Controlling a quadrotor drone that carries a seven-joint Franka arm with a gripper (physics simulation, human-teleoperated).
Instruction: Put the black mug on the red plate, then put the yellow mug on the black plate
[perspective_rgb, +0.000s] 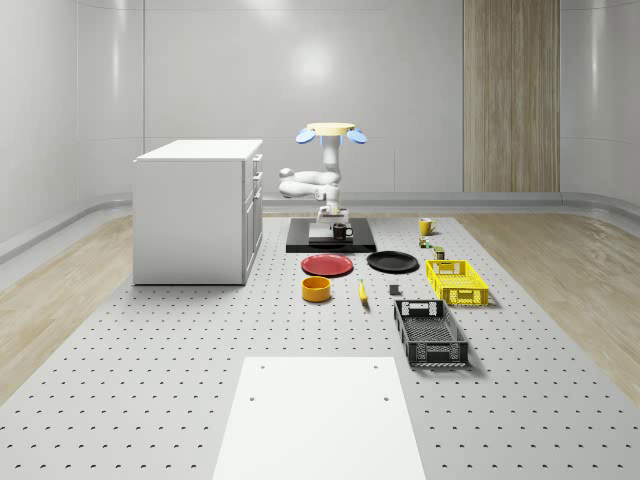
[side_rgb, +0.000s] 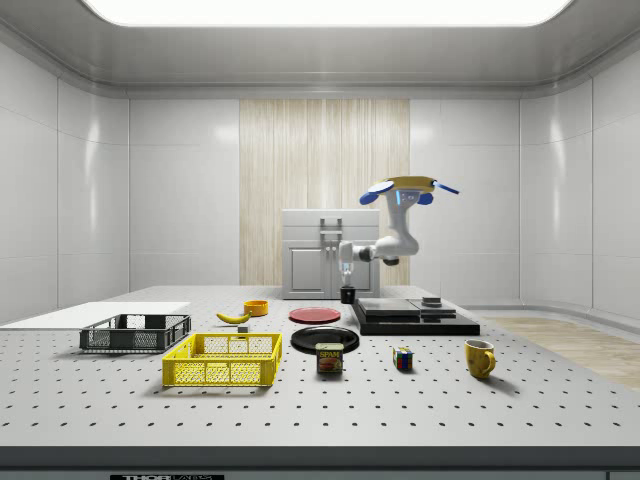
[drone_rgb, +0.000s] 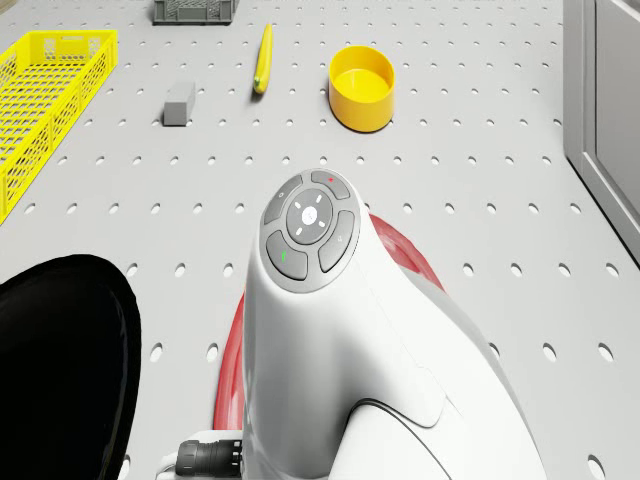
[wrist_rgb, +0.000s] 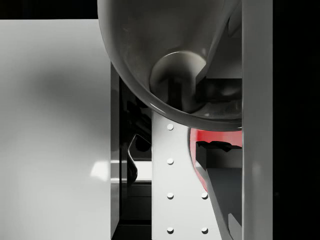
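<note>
Black mug (side_rgb: 347, 294) hangs in the pincer (side_rgb: 346, 280), which is pinched on it, just off the edge of the black platform (side_rgb: 415, 318) and short of the red plate (side_rgb: 315, 314); in the whole-scene view it shows at the platform's near side (perspective_rgb: 342, 231). In the wrist view the mug's curved wall (wrist_rgb: 165, 60) sits between the fingers, with a sliver of the red plate (wrist_rgb: 215, 136) beyond it. The drone (side_rgb: 407, 187) hovers over the platform, its arm reaching toward the plate.

The step in hand looks to be the carry to the red plate. To do it well, the mug should travel on until it is over the plate's middle, stay upright, come down until its base touches, and only then be let go; a release over the rim would probably tip it.

Just beside the red plate lies the black plate (side_rgb: 325, 338), and the yellow mug (side_rgb: 479, 357) waits well apart, on the counter (side_rgb: 520, 410). A yellow bowl (drone_rgb: 362, 87), a banana (drone_rgb: 263, 58), a yellow crate (side_rgb: 224, 359), a black crate (side_rgb: 135, 332), a can (side_rgb: 330, 358) and a puzzle cube (side_rgb: 402, 358) lie around, as does a white cabinet (perspective_rgb: 198, 210). None of these seems to block the short path to the plate.
</note>
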